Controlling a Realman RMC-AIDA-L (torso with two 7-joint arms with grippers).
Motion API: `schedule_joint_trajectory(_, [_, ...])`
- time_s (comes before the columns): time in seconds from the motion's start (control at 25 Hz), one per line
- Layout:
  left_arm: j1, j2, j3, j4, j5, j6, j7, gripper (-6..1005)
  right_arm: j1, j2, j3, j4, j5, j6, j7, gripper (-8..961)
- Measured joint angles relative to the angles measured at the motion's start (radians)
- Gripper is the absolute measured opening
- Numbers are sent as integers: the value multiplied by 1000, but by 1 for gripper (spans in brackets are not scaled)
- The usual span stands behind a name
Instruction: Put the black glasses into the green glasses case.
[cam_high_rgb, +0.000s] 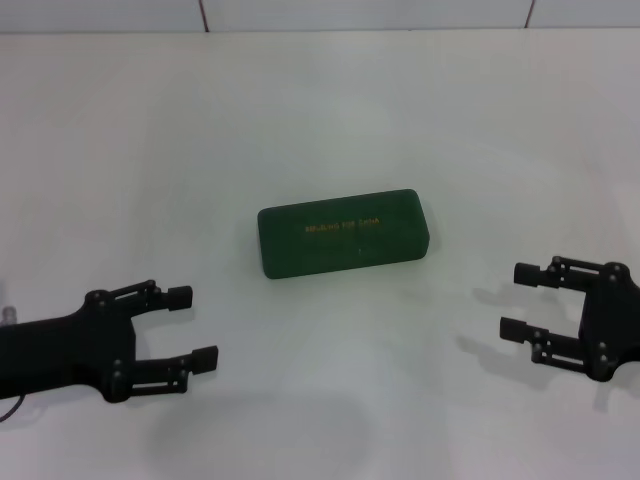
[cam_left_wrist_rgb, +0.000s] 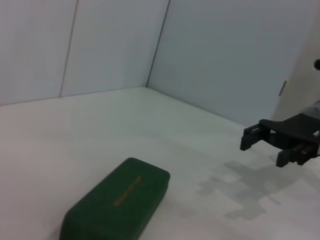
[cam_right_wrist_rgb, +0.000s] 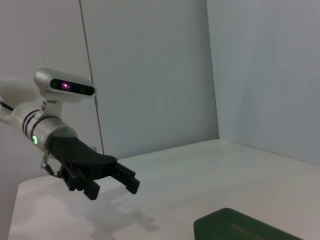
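Observation:
The green glasses case (cam_high_rgb: 344, 233) lies shut in the middle of the white table, gold lettering on its lid. It also shows in the left wrist view (cam_left_wrist_rgb: 117, 203) and at the edge of the right wrist view (cam_right_wrist_rgb: 245, 228). The black glasses are not in view. My left gripper (cam_high_rgb: 193, 326) is open and empty at the near left, well apart from the case; it shows in the right wrist view (cam_right_wrist_rgb: 114, 183). My right gripper (cam_high_rgb: 520, 300) is open and empty at the near right; it shows in the left wrist view (cam_left_wrist_rgb: 264, 147).
The white table (cam_high_rgb: 320, 110) stretches around the case. A pale wall (cam_left_wrist_rgb: 110, 45) stands behind the table.

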Motion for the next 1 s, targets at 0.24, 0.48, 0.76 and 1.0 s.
schedule_joint_trajectory(0.24, [17, -5, -22, 2, 11, 39, 25, 865, -1, 1, 2, 23, 2, -7, -26, 620])
schedule_joint_trajectory(0.48, [19, -12, -43, -3, 19, 40, 50, 864, -1, 1, 5, 23, 1, -8, -26, 620])
schedule_joint_trajectory(0.76, [22, -17, -52, -3, 21, 41, 57, 862, 1, 1, 7, 24, 3, -8, -26, 620])
schedule_joint_trajectory(1.0, [18, -27, -53, -4, 23, 41, 75, 861, 6, 1, 7, 24, 4, -9, -26, 620])
